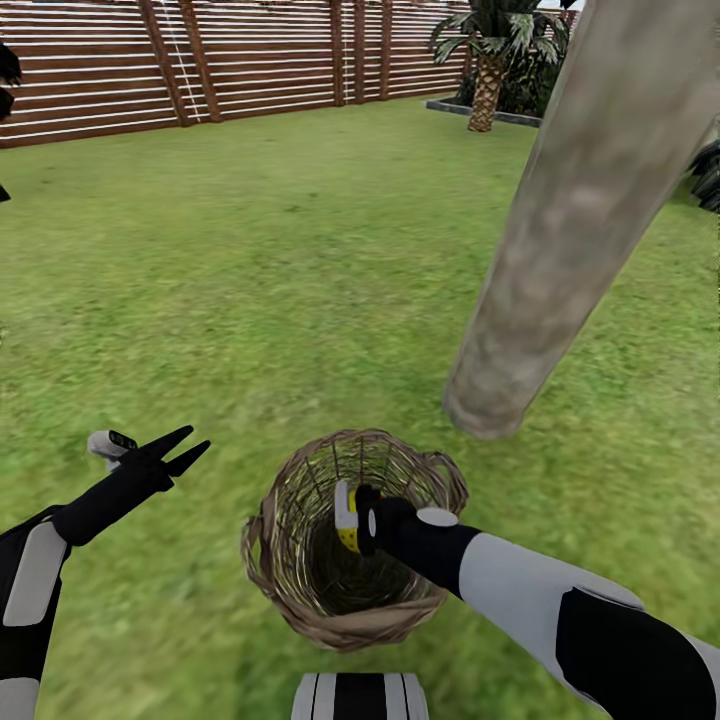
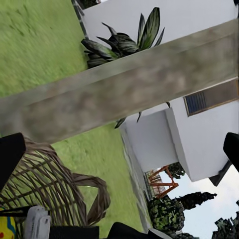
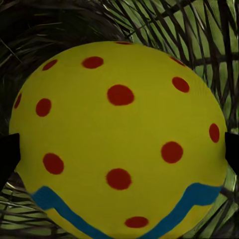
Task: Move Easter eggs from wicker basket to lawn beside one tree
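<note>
The wicker basket (image 1: 345, 628) stands on the lawn (image 1: 250, 280) just in front of me. My right gripper (image 1: 356, 520) reaches into it and is shut on one Easter egg (image 1: 345, 518), yellow with a dark band, held about level with the rim. Up close, that egg (image 3: 119, 144) shows red dots and a blue zigzag, with a black fingertip (image 3: 7, 155) at each side and basket weave (image 3: 199, 30) behind. The tree (image 1: 570, 230), a thick pale trunk, rises just beyond the basket to the right. My left gripper (image 1: 182, 450) hovers open over grass left of the basket.
A brown slat fence (image 1: 250, 60) bounds the far side of the garden. A palm-like plant (image 1: 495, 60) stands at the back right. The left wrist view shows the trunk (image 2: 124, 89), the basket rim (image 2: 94, 196), a striped-leaf plant (image 2: 124, 45) and the white house (image 2: 199, 139).
</note>
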### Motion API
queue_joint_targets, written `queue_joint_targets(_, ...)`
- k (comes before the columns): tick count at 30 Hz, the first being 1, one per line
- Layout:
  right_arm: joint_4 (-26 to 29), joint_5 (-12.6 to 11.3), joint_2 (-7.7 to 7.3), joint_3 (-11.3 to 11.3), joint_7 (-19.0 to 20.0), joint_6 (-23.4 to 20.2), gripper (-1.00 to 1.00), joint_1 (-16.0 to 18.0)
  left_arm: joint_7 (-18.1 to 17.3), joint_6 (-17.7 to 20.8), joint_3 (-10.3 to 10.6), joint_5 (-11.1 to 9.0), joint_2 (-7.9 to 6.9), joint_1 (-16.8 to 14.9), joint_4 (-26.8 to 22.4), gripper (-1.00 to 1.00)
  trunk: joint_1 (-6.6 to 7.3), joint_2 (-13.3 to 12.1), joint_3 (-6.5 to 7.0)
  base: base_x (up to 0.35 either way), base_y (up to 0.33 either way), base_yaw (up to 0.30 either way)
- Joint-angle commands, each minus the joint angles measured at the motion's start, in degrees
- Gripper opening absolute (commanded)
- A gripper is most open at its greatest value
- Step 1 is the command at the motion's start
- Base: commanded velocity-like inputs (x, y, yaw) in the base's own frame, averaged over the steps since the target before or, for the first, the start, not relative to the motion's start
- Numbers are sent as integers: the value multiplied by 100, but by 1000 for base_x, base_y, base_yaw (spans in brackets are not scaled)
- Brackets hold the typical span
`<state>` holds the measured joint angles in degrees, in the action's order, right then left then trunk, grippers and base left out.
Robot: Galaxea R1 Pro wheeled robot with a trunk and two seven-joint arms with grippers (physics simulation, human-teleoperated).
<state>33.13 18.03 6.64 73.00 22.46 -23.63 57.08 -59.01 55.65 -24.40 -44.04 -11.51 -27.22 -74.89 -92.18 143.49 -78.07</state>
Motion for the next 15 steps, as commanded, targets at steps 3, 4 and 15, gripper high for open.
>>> queue_joint_targets(3, 26, 52, -3, 9, 34, -19, -100, 5, -13, 24, -3, 1, 0, -3, 5, 100, 8, -3, 63, 0, 0, 0)
queue_joint_targets(4, 37, 54, -4, 11, 37, -19, -100, 5, -13, 24, -3, 1, 0, -3, 6, 100, 11, -4, 85, 0, 0, 0)
queue_joint_targets(15, 104, 113, -24, 28, 41, -376, -100, 5, -25, 24, -124, 1, 0, -3, 9, 100, 39, -19, 329, 0, 0, 0)
